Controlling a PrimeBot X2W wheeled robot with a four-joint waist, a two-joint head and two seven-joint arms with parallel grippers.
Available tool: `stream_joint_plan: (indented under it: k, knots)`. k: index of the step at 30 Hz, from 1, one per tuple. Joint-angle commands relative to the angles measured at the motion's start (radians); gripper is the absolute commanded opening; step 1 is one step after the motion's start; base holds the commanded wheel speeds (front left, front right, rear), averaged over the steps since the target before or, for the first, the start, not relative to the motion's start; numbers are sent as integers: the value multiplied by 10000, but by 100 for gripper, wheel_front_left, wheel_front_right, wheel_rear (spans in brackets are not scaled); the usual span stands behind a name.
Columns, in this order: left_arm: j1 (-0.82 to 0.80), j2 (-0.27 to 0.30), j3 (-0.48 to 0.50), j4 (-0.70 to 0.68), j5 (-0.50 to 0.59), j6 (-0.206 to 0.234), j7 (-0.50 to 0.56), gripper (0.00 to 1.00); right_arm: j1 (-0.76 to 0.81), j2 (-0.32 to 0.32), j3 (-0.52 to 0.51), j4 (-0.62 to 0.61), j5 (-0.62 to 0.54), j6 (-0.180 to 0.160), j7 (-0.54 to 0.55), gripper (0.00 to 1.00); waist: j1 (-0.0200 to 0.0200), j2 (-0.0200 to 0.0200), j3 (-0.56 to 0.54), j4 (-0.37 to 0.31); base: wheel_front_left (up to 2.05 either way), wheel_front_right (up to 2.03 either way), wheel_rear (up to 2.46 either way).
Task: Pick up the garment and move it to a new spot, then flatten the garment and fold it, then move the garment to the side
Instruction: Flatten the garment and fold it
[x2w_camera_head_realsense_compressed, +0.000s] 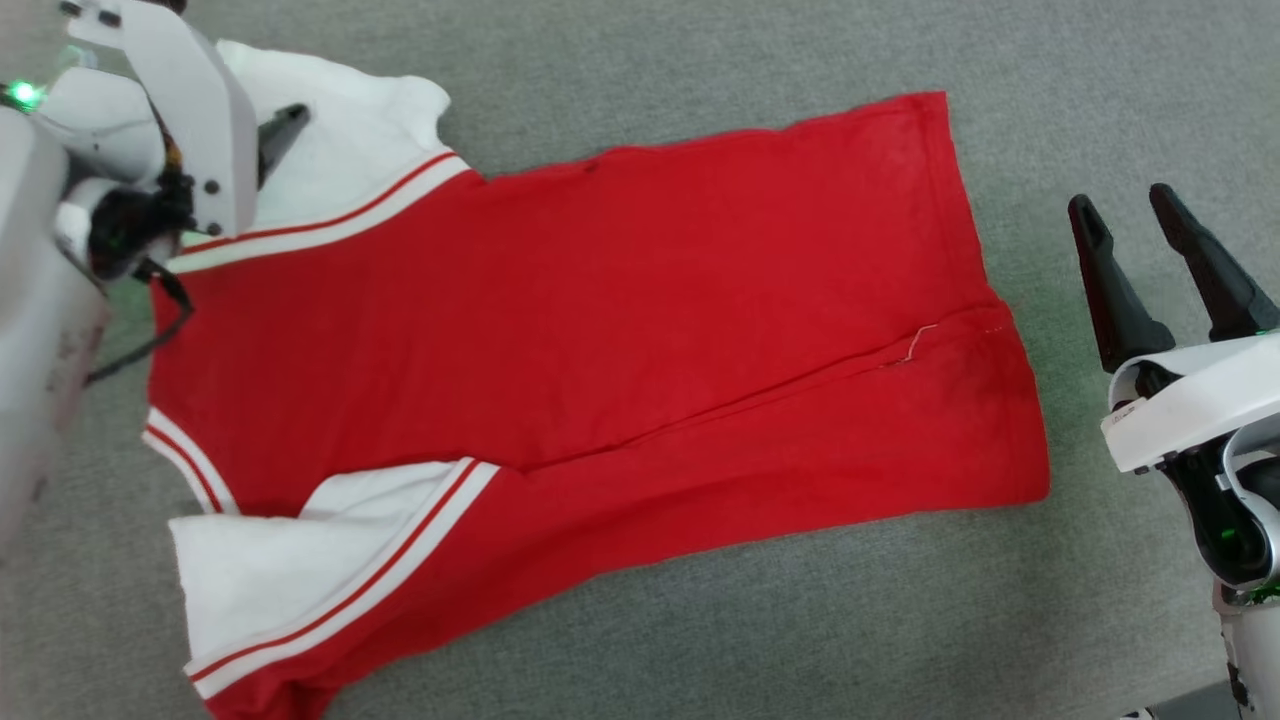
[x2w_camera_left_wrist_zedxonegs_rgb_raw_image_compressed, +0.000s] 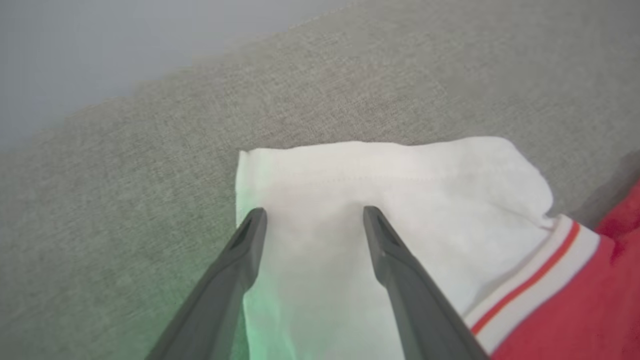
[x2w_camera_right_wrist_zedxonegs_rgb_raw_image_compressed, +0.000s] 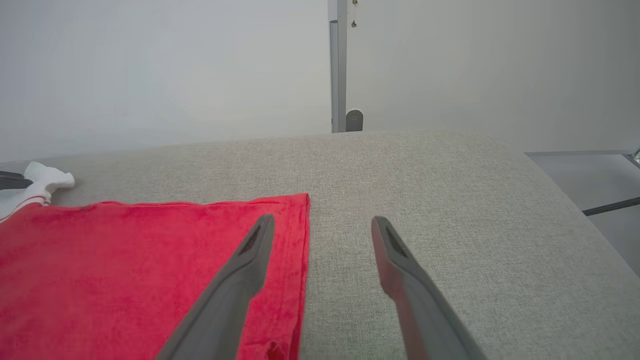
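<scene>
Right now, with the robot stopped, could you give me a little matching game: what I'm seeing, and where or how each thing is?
Things:
1. garment
2. left gripper
3. right gripper
4. metal post

Places or states:
A. open, over a white sleeve
B. upright beyond the far edge of the grey surface
C. spread out on the grey surface
D. open, off to the side of the red hem

Pairs: 1-C, 2-A, 3-D, 4-B
</scene>
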Motion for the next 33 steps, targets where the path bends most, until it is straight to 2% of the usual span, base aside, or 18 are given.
stream_joint_plan:
  k: [1, 4, 7, 15, 16, 17, 22, 27, 30, 33]
  knots:
    - [-160, 177, -127, -18, -83, 7, 148, 100, -59, -34, 12, 25, 66, -7, -12, 100, 0, -1, 121, -113, 0, 0, 0]
    - [-422, 415, -695, -6, -329, 6, 521, 100, -68, -30, 124, 72, 174, -7, -40, 100, 0, -1, 178, -120, 0, 0, 0]
    - [-817, 612, -1086, 107, -313, 5, 387, 100, -156, -16, 223, 96, 256, -7, -102, 100, 0, -1, 293, -161, 0, 0, 0]
    - [-1147, 575, -1954, 616, -1008, 4, 667, 98, -353, -112, 386, 153, 352, -8, -136, 100, 0, -1, 529, -330, 0, 0, 0]
    - [-1157, 556, -2060, 609, -1128, 4, 733, 41, -403, -148, 441, 160, 353, -8, -71, 100, 0, -1, 542, -335, 0, 0, 0]
    - [-1168, 563, -2191, 576, -1202, 4, 785, 0, -494, -183, 500, 162, 370, -8, -4, 100, 0, -1, 554, -334, 0, 0, 0]
    - [-1375, 665, -2529, 591, -1593, 6, 513, 0, -1259, -627, 1136, 317, 480, -8, 788, 100, 0, -1, 598, -227, 0, 0, 0]
    - [-1596, 598, -2890, 512, -1889, 12, 274, 0, -2751, -1410, 2381, 990, 955, -9, 2656, 100, 0, -1, 648, 26, 0, 0, 0]
    - [-1727, 525, -3130, 412, -2060, 12, 69, 0, -3697, -1590, 3132, 1716, 1438, -8, 3892, 100, 0, -1, 665, 189, 0, 0, 0]
    - [-1838, 375, -3382, 283, -2226, 11, -121, 0, -4620, -1723, 3539, 2600, 1744, -9, 4677, 100, 0, -1, 737, 413, 0, 0, 0]
